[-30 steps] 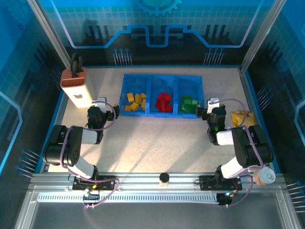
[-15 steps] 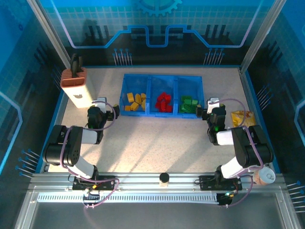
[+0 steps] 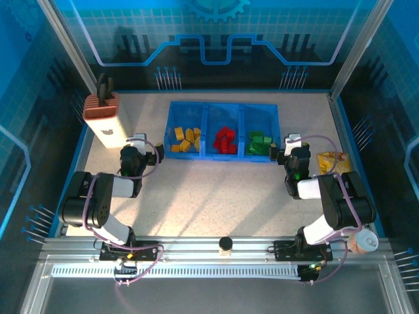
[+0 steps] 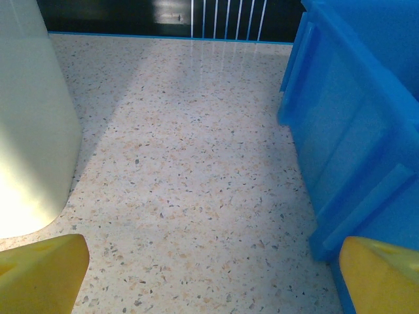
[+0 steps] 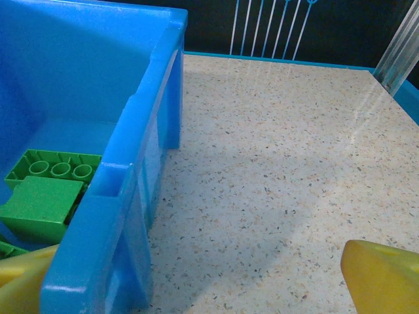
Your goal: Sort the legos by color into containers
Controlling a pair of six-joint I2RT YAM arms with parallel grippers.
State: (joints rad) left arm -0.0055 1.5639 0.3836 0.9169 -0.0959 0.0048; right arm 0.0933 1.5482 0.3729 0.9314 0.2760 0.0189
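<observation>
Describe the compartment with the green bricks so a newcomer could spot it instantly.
Find the long blue bin at the far middle of the table, split into three compartments side by side. Take the rightmost compartment, nearest the right gripper. It alone holds green bricks; its neighbours hold red bricks and yellow bricks.

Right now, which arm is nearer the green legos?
Right. The right arm sits just outside the bin wall beside the green legos; the left arm is past the opposite end.
</observation>
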